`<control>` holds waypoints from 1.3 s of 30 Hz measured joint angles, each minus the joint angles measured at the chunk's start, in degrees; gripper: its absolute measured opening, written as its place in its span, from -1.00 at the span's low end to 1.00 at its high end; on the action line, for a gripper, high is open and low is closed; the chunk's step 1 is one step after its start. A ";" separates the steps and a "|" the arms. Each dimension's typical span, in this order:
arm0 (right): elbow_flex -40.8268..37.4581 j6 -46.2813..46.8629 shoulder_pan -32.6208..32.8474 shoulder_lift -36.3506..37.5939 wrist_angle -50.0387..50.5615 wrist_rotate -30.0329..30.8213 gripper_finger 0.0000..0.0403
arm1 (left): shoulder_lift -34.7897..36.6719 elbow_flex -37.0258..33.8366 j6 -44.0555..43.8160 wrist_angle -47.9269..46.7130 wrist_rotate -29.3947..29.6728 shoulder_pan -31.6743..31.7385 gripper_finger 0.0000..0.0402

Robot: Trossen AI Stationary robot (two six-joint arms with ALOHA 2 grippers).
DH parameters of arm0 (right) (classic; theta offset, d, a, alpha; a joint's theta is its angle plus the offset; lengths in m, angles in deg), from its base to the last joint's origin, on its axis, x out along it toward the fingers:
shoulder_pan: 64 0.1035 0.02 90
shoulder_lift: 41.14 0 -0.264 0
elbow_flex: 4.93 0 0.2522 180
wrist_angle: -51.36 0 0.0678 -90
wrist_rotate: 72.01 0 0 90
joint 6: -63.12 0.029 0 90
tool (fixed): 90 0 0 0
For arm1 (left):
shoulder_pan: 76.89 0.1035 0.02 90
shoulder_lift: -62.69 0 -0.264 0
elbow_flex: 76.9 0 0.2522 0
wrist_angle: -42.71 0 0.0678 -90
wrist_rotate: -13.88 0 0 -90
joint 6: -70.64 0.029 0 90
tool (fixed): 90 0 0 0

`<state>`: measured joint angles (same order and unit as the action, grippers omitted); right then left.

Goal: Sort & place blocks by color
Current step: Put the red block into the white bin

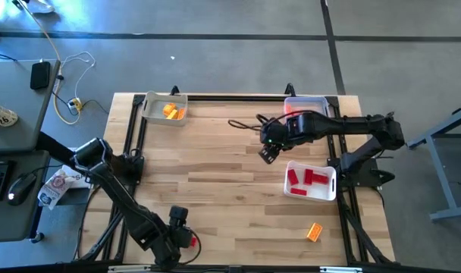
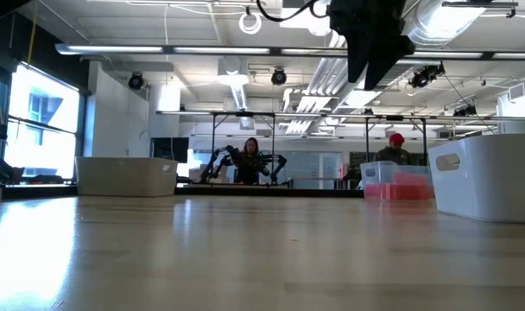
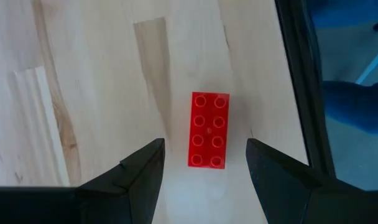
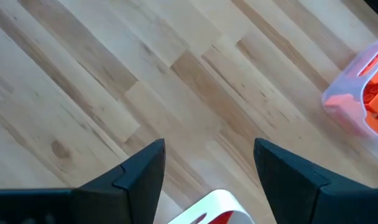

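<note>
A red block (image 3: 209, 130) lies flat, studs up, on the wooden table near its near edge. My left gripper (image 3: 204, 144) hangs open above it, one finger on either side of the block's end, touching nothing; in the high view this gripper (image 1: 186, 236) is at the near left. My right gripper (image 1: 267, 154) is open over bare wood at mid-table, with nothing between its fingers (image 4: 209, 146). An orange block (image 1: 314, 231) lies loose at the near right. Red blocks fill a white tray (image 1: 327, 182), yellow-orange blocks a far-left tray (image 1: 153, 106), and orange-red blocks a clear tray (image 4: 357, 93).
The table's black frame rail (image 3: 301, 81) runs close beside the red block. The white tray's rim (image 4: 209, 204) lies just below my right gripper. In the low view the white tray (image 2: 487, 173) and the clear tray (image 2: 396, 183) stand at the right. People show in the room behind.
</note>
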<state>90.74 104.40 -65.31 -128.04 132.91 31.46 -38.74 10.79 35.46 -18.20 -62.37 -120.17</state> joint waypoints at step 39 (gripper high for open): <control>0.00 4.88 21.29 -0.02 -6.71 3.29 0.15 | -12.32 0.04 3.05 4.74 -6.10 4.29 -0.45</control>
<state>90.74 109.28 -44.02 -128.06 126.20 34.75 -51.06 10.83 38.52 -13.46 -68.47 -115.89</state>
